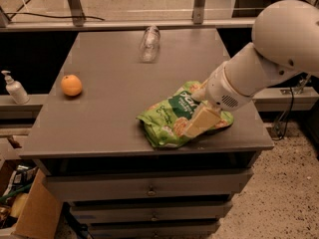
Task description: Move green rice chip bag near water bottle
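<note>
The green rice chip bag lies flat near the front right of the grey table. My gripper comes in from the right and rests over the bag's right half, hiding part of it. The water bottle is clear and lies on its side at the table's far edge, well apart from the bag.
An orange sits at the table's left side. A white pump dispenser stands on a low ledge to the left. The table has drawers below. A cardboard box stands on the floor at lower left. My white arm fills the right side.
</note>
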You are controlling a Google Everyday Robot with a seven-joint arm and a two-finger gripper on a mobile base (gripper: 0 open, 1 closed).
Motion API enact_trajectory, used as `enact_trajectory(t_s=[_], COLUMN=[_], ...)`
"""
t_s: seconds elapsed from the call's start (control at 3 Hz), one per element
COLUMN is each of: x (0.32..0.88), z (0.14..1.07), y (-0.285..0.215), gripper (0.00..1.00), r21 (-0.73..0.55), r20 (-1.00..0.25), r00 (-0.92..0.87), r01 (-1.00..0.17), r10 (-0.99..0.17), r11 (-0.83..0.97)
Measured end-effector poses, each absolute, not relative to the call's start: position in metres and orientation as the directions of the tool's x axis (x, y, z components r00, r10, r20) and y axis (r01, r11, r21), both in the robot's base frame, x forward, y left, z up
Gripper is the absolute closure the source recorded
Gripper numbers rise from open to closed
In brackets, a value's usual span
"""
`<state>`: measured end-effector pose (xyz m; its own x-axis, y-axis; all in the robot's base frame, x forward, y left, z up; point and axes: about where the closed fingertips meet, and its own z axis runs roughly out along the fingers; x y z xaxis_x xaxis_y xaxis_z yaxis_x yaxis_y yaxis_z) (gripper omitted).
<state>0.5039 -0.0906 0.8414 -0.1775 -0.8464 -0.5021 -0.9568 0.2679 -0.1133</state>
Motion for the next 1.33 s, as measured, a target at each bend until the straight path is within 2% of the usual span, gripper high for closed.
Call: enact_trajectory(t_s=[0.67,1.0,1.33], x=[0.5005,0.5005,0.5005], z=[0.8462,0.8479,0.8480], y=[-0.0917,-0.0918,-0.0919], gripper=[0.87,1.00,1.00], r21=[-0.100,-0.100,-0.100], r20=[-0.505,-0.505,-0.505], r00=[-0.208,-0.208,-0.208], r01=[-0.950,-0.950,-0.950], r10=[-0.838,-0.838,-0.838], r11=[0.296,0.296,0.296])
